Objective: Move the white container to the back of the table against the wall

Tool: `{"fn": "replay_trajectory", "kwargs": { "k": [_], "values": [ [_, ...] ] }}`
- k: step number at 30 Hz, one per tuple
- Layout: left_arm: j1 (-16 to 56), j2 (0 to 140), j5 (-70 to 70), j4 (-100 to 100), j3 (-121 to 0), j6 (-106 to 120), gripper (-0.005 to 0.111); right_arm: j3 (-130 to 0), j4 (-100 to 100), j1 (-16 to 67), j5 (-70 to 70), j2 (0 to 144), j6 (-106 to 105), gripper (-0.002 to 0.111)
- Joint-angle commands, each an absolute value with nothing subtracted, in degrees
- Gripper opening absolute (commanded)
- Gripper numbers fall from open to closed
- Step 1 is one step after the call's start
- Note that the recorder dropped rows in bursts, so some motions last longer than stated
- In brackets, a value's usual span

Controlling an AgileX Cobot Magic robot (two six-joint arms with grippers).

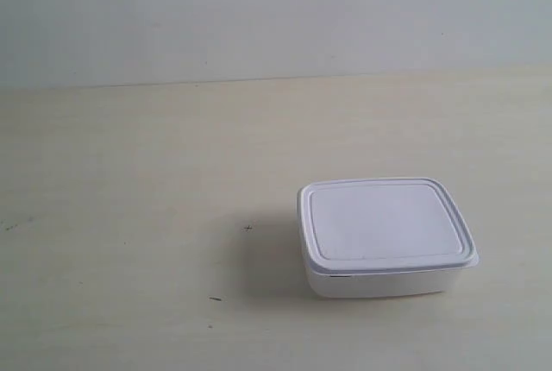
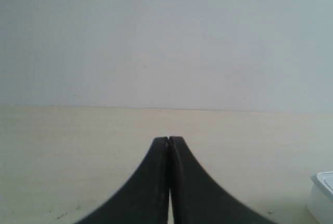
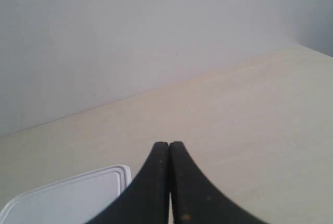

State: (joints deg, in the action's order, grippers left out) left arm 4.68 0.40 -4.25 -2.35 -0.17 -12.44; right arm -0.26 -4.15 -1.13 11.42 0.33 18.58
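Shows the white container (image 1: 386,237) lidded on the table (image 1: 129,216), well short of the wall (image 1: 259,9), with left gripper (image 2: 168,139) and right gripper (image 3: 169,144) both pressed together, gripping nothing.

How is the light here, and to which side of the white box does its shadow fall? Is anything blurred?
Exterior view: soft, even light; the white container casts a faint shadow on the table toward the view's left. Left wrist view: the left gripper looks dark and slightly soft. Right wrist view: the right gripper likewise.
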Motion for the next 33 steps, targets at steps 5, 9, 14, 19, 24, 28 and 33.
{"fn": "replay_trajectory", "kwargs": {
  "k": [5,9,14,19,24,28,33],
  "values": [
    [4.59,0.00,-2.45,-2.87,0.00,-11.03,0.000,0.00,-4.36,-1.36,10.59,0.00,18.08,0.000],
    [4.59,0.00,-1.15,-2.87,0.00,-11.03,0.000,0.00,-4.36,-1.36,7.57,0.00,18.08,0.000],
    [4.59,0.00,-1.17,-2.87,0.00,-11.39,0.000,0.00,-4.36,-1.36,5.23,0.00,18.37,0.000],
    [4.59,0.00,-1.17,-2.63,0.00,-16.39,0.000,0.00,-4.36,-1.36,3.98,0.00,18.37,0.000],
    [4.59,0.00,-0.40,-2.63,0.00,-23.98,0.000,0.00,-4.36,-1.36,2.99,0.00,19.56,0.000],
    [4.59,0.00,4.57,-2.63,0.00,-25.39,0.000,0.00,-4.36,-1.36,0.00,0.00,24.73,0.000],
    [4.94,6.23,4.23,-3.93,-1.91,-27.49,0.000,-2.22,-4.36,-1.36,0.00,2.42,25.64,0.000]
  ]
}}
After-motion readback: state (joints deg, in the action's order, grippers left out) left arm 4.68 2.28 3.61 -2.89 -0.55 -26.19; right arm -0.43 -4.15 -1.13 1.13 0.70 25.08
